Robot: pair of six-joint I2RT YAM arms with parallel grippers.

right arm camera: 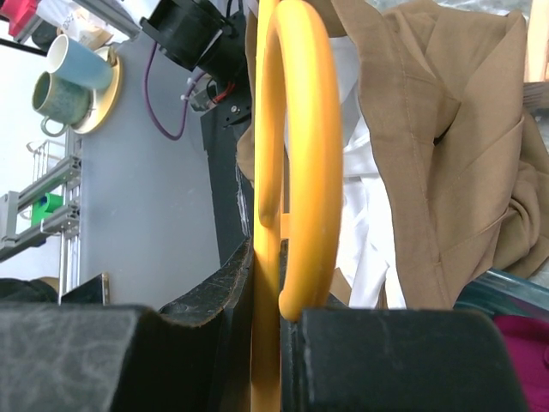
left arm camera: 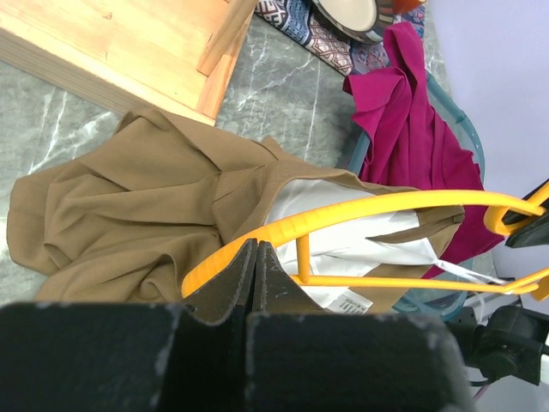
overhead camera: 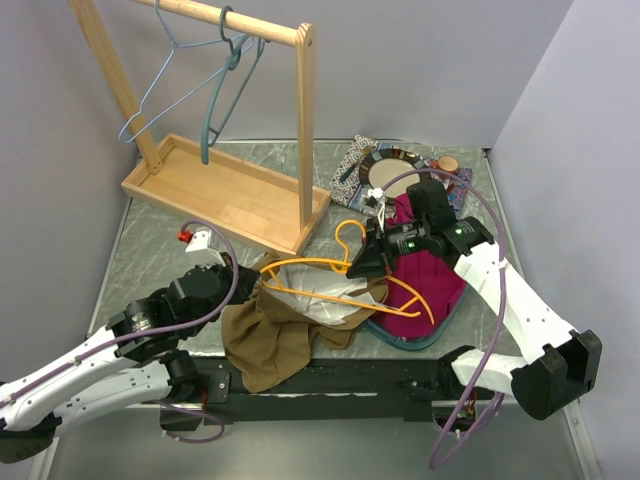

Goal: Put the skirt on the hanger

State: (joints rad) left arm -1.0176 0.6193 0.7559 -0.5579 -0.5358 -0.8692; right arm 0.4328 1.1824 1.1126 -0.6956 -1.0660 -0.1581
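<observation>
The brown skirt (overhead camera: 270, 335) with white lining lies crumpled at the table's near middle. An orange plastic hanger (overhead camera: 330, 275) lies across its open waist, both arms outside the lining. My right gripper (overhead camera: 365, 262) is shut on the hanger at its hook; the right wrist view shows the orange bar (right arm camera: 300, 129) clamped between the jaws (right arm camera: 270, 275), with the skirt (right arm camera: 446, 129) beyond. My left gripper (overhead camera: 245, 275) is shut at the hanger's left end. In the left wrist view its tips (left arm camera: 256, 245) meet just under the orange curve (left arm camera: 360, 215), beside the skirt (left arm camera: 129, 215), with nothing seen between them.
A wooden clothes rack (overhead camera: 225, 190) stands at the back left with blue wire hangers (overhead camera: 215, 70) on its rail. A magenta garment (overhead camera: 425, 275) fills a teal basin under the right arm. A patterned cloth and plate (overhead camera: 385, 165) lie at the back.
</observation>
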